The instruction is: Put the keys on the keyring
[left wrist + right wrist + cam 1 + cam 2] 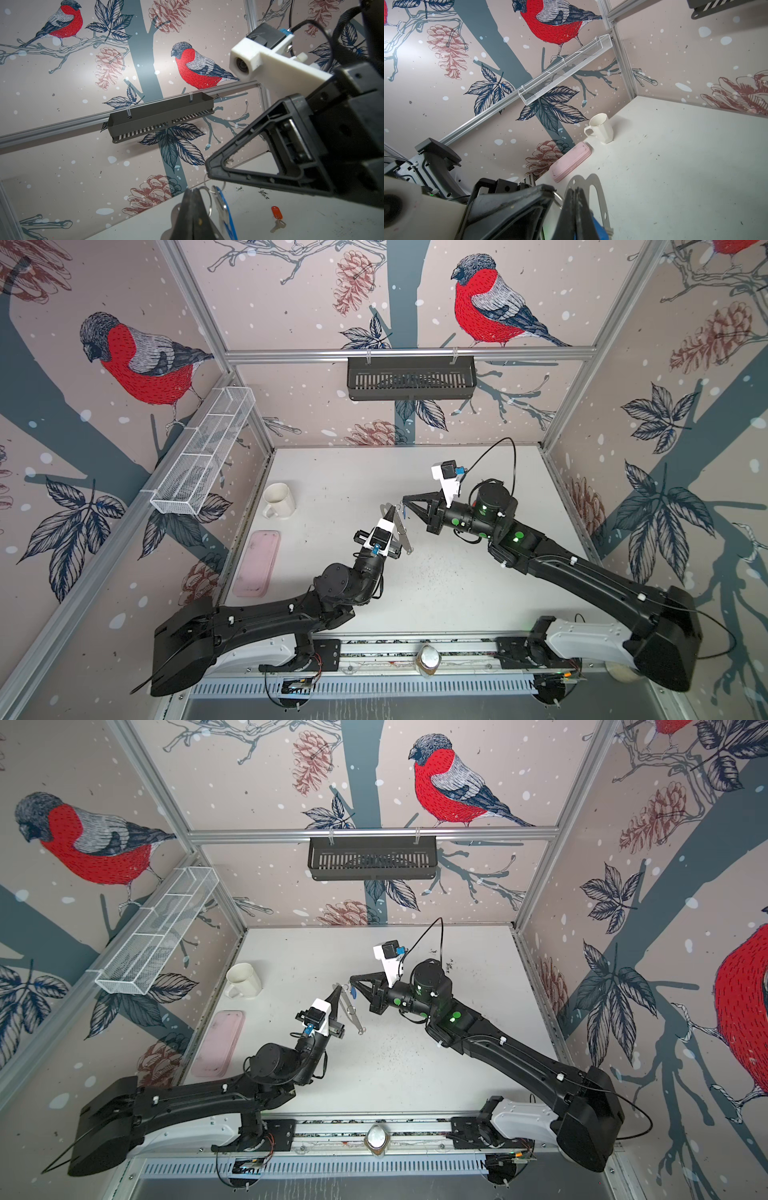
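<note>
Both grippers meet above the middle of the white table. My left gripper (388,512) (192,192) is shut on a silver loop (208,198) at the end of the keyring (402,533) (600,197), a flat grey holder that slants down beside it. Tip to tip with it, my right gripper (405,501) (576,190) is shut at the small ring of the blue-tagged key (225,207) (353,993), which hangs below its fingers. A second key with a red tag (276,212) lies alone on the table under the right arm and is hidden in both top views.
A white mug (279,499) and a pink flat case (257,564) stand by the left wall. A black slotted basket (411,377) hangs on the back wall and a white mesh basket (203,456) on the left wall. A jar (428,659) sits at the front rail.
</note>
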Robot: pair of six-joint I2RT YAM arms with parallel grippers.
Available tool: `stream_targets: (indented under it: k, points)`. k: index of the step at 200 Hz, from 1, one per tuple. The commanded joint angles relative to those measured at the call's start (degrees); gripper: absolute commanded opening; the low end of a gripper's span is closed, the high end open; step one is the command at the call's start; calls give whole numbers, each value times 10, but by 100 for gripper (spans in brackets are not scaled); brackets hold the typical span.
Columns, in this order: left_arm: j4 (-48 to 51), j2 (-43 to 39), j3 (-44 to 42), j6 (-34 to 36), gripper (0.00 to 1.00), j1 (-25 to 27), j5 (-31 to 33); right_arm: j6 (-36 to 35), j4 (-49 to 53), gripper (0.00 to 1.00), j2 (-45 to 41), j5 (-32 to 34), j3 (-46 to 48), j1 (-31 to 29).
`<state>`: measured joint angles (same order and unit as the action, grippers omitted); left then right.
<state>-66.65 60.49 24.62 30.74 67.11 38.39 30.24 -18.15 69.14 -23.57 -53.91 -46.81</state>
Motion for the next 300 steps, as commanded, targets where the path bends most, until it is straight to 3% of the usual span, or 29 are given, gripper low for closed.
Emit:
stream_targets:
  k: [1,36,125,300]
  points:
    - [-95,19,-1,64,0,15,30,29,-39,0,-8,-5,10,0]
    - [-141,52,5,101,0,30,55,44,-39,0,-17,-1,17,0]
    - [-165,68,7,113,0,29,58,54,-27,0,-30,10,28,1]
    - [-152,69,2,115,0,32,55,67,-46,0,-15,-4,21,-7]
